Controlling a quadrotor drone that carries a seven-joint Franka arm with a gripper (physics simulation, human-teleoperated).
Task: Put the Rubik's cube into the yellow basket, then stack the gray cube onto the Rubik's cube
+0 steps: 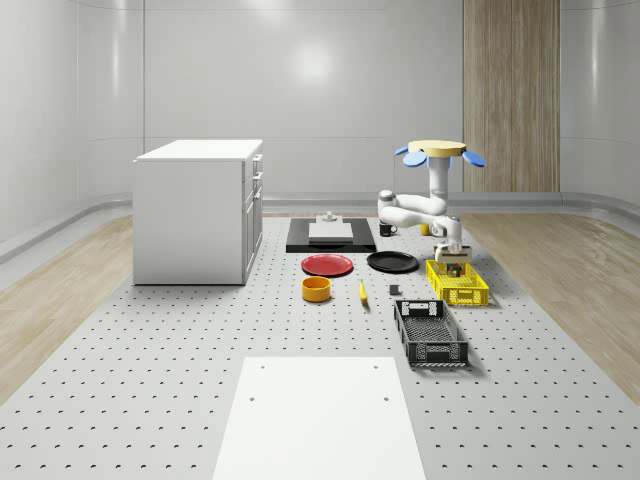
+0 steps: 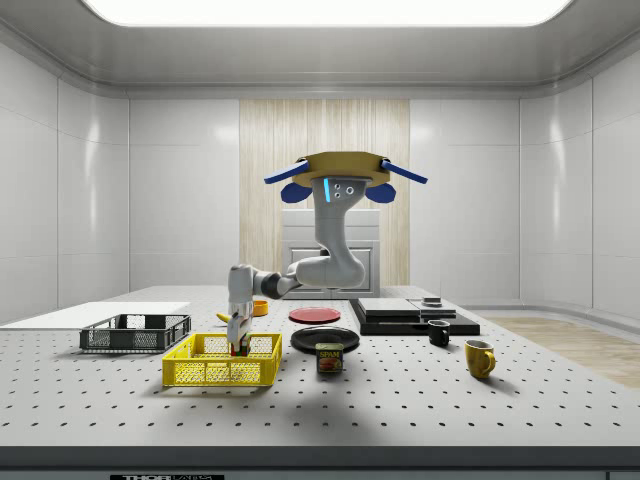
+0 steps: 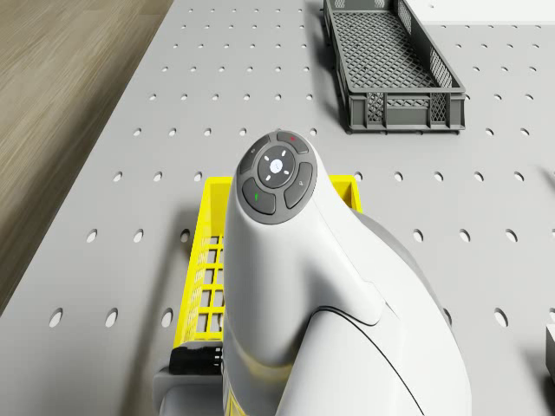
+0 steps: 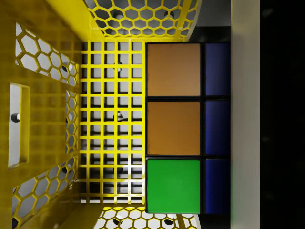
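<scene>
The gripper (image 1: 456,262) is lowered into the yellow basket (image 1: 470,293) at the right centre of the whole-scene view, its fingers closed on the Rubik's cube (image 4: 174,129). In the wrist view the cube sits low over the basket's grid floor, its walls close around. The drone (image 1: 439,151) hovers just behind the basket. Just in front of the basket, the dark crate (image 1: 431,334) stands with bare table (image 1: 150,340) on its outer side.

My drone (image 2: 335,170) body is a tan disc with blue rotors, my arm (image 3: 321,295) glossy white with gray buttons.
</scene>
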